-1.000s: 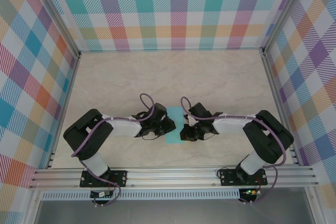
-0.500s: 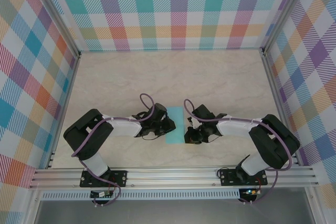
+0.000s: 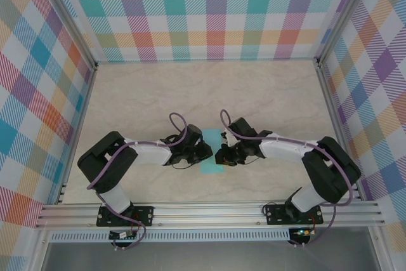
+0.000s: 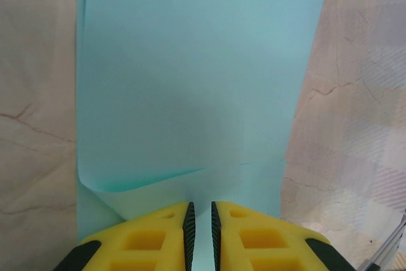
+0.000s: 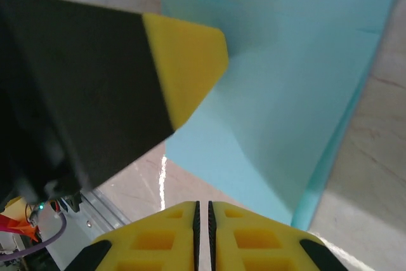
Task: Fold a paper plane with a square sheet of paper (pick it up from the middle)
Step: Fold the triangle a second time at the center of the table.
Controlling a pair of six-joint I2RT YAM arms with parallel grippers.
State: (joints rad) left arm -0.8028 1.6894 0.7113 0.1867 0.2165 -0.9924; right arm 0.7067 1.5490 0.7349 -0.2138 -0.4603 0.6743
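Upward the right gripper (image 3: pixel 222 155) has come since the earlier frames, still at the paper's right edge; the left arm has not shifted. Nearest the camera, a grey aluminium rail (image 3: pixel 209 211) carries both arm bases. Beyond it, the thin light-teal sheet of paper (image 3: pixel 212 136) lies on the pale marble-patterned tabletop (image 3: pixel 190 93) between the two grippers, as a narrow creased rectangle running away from the rail. The left gripper (image 3: pixel 204 152) sits at the sheet's left edge. In the left wrist view its yellow fingertips (image 4: pixel 200 206) are slightly apart over the sheet (image 4: pixel 196 80), and a loose layer curls up just ahead of them; it is not pinching the paper. In the right wrist view the right gripper (image 5: pixel 203 204) is closed to a hairline at the sheet's (image 5: pixel 298 80) edge; whether paper is caught there I cannot tell. Farthest back stand the multicoloured plaid walls (image 3: pixel 216 17).
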